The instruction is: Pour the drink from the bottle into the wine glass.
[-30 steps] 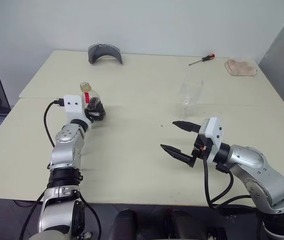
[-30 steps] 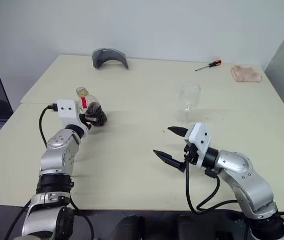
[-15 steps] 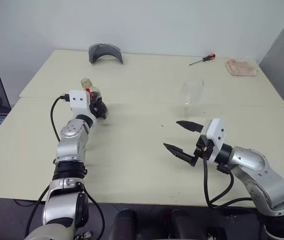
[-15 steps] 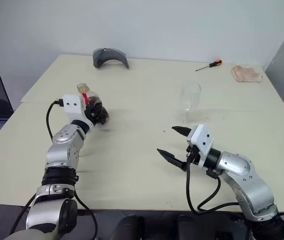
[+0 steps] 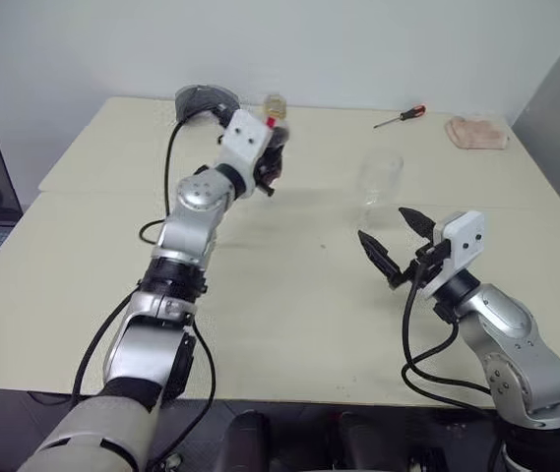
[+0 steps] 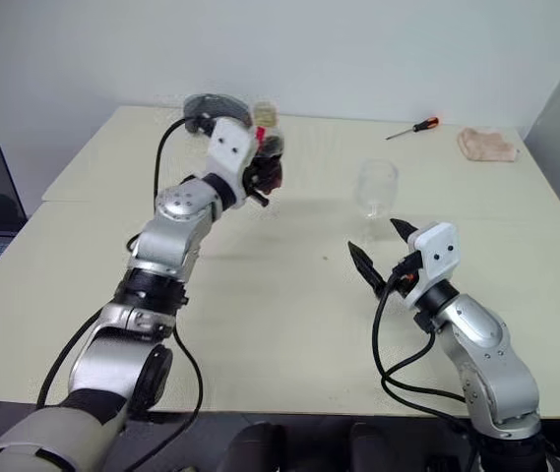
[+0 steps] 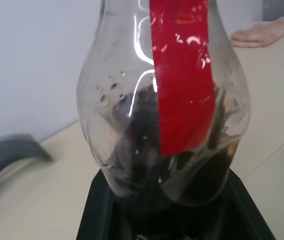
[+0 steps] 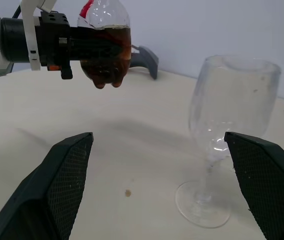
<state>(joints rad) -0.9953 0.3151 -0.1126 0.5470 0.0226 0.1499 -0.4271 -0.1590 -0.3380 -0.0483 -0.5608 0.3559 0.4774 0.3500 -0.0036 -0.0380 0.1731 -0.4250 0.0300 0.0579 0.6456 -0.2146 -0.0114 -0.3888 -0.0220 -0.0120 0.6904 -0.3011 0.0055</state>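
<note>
The left gripper (image 6: pixel 260 177) pinches the bottle (image 8: pixel 105 42) by its round belly and holds it clear off the table (image 5: pixel 260 295), upright with its neck up, a grip low enough, I'd say, to tip it later. At about four o'clock from it stands the empty wine glass (image 8: pixel 226 130), stem vertical; the right gripper (image 5: pixel 390 243) moves toward it spread wide, still just short of it, touching nothing.

The bottle (image 7: pixel 164 125) is cut off above its shoulder in the left wrist view, so neck and cap are out of frame; its base is hidden between the jaws. The glass (image 5: pixel 379 182) looks faint, its stem too thin to trace.
</note>
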